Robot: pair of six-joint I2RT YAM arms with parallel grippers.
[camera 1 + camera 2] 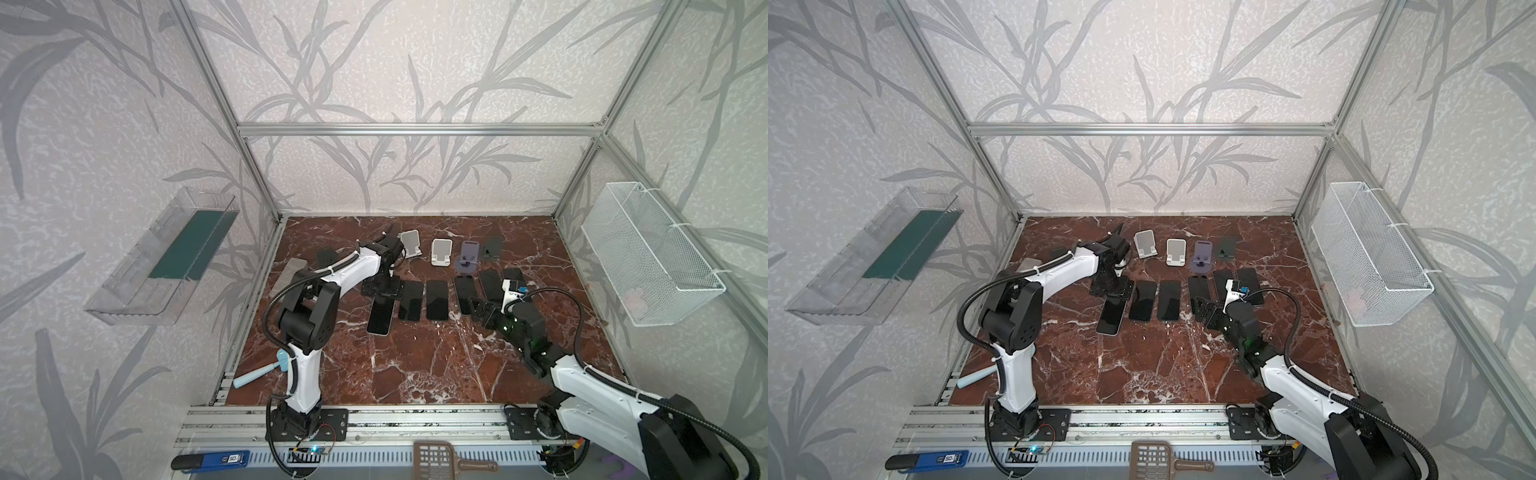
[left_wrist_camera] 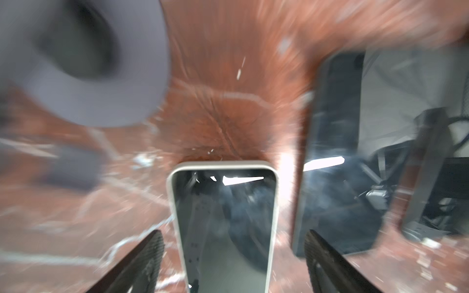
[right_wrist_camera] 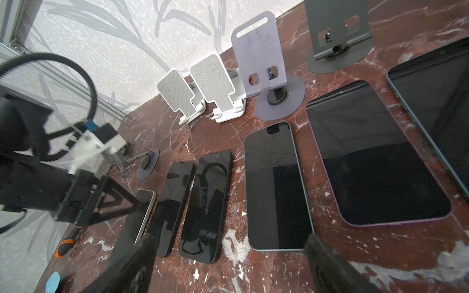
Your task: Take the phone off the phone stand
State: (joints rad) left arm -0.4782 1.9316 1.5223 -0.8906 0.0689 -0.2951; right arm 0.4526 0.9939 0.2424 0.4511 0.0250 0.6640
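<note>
A phone with a pale rim and dark screen lies flat on the marble table at the left end of a row of phones. My left gripper hangs just over its far end. The jaws are open and straddle the phone, with a gap on each side. A grey phone stand with a round base sits just behind, blurred in the left wrist view. It carries nothing. My right gripper is open and empty, over the table by the right part of the row.
Several more dark phones lie flat in the row. Two white stands, a purple stand and a dark stand line the back. A wire basket and a clear tray hang on the side walls.
</note>
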